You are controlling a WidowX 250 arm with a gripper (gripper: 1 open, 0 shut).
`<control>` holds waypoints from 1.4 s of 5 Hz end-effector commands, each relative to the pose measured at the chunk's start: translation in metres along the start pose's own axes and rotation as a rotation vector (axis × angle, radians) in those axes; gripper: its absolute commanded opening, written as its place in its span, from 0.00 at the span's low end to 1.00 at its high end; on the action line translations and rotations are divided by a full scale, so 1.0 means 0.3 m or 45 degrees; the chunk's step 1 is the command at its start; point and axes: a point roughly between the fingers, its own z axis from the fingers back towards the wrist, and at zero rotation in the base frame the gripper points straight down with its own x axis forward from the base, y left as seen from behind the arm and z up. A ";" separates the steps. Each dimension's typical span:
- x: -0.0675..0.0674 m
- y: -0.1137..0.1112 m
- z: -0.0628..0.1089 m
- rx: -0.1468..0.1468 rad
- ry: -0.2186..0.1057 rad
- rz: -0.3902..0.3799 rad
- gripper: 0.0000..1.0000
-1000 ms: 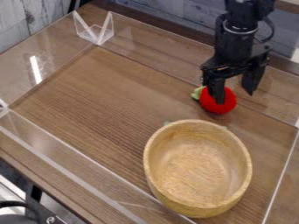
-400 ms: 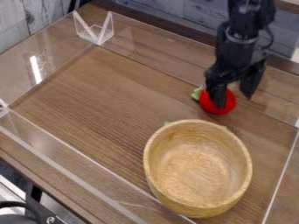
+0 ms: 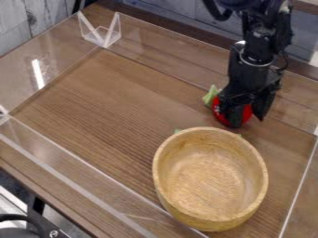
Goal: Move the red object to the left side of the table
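The black fingers of the gripper are set down on either side of the red object, narrowed close around it; whether it is actually gripped cannot be told. The red object is seen resting on the table at the far right, its green leafy top pointing left. A large wooden bowl is placed just nearer than it, at the near right. Clear acrylic walls are seen along the table's edges.
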 end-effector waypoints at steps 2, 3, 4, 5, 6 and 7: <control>-0.001 -0.025 0.079 -0.073 -0.059 -0.050 1.00; 0.008 -0.026 0.087 -0.081 -0.067 -0.106 1.00; 0.019 -0.013 0.057 -0.087 -0.076 -0.070 0.00; 0.022 -0.001 0.056 -0.106 -0.085 -0.031 0.00; 0.075 0.010 0.163 -0.115 -0.046 -0.046 0.00; 0.109 0.020 0.244 -0.160 0.018 -0.161 0.00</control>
